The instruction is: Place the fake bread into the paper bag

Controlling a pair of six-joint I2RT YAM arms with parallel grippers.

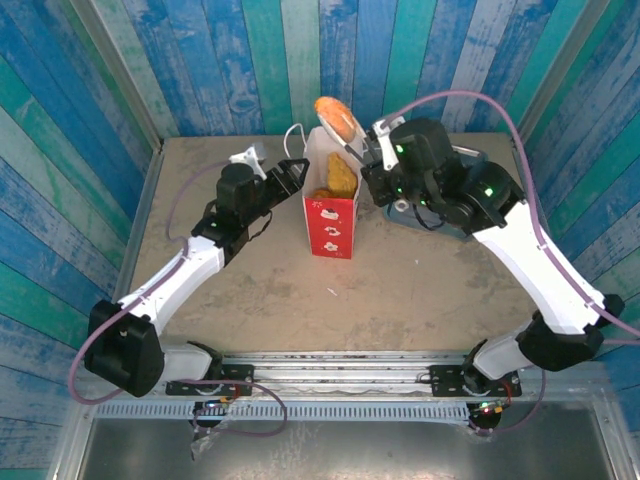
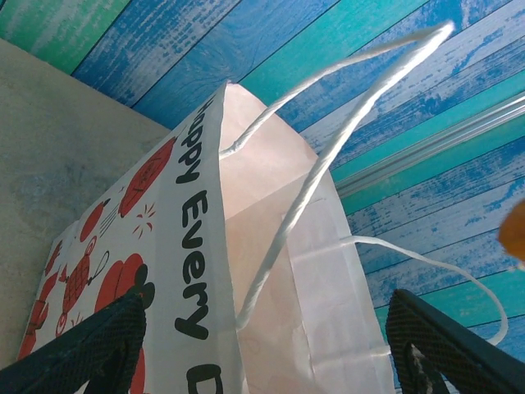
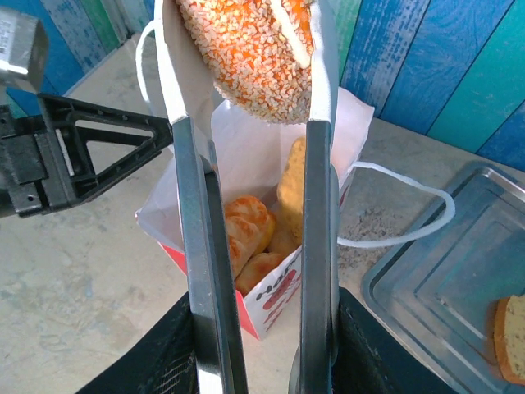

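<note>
- The worn beige table [image 1: 420,290] carries everything. The task looks well past its half, but it is not finished.
- The flat silver metal tray [image 3: 426,279] lies toward the far right corner of the table, partly under the right arm. On it, cut by the picture border, is one pale brown speckled piece [image 3: 513,336]. I judge it to be bread that waits for its turn, though too little of it shows to be sure.
- The tall paper bag, white above and red below with white marks [image 1: 332,225], stands upright near the middle of the far edge, with its mouth open.
- The left gripper [image 1: 292,176] is at the upper left rim of the bag. Its black fingers [image 2: 90,349] stand wide apart on either side of the bag's corner, so the jaws are open. It seems to steady the mouth, not to pinch it.
- The right gripper [image 1: 380,160] is closed on the thin metal tongs [image 3: 197,246], and the tongs pinch one piece of bread.
- That piece, a round bun with orange crumbs and a white stripe [image 3: 254,57], hangs directly above the open mouth and is not yet inside.
- Several golden-brown toy pastries [image 3: 246,226] lie at the bottom of the bag, touching each other. At least three can be counted.
- What is left, in my judgement: to lower and release the bun, then to fetch the piece from the tray.
</note>
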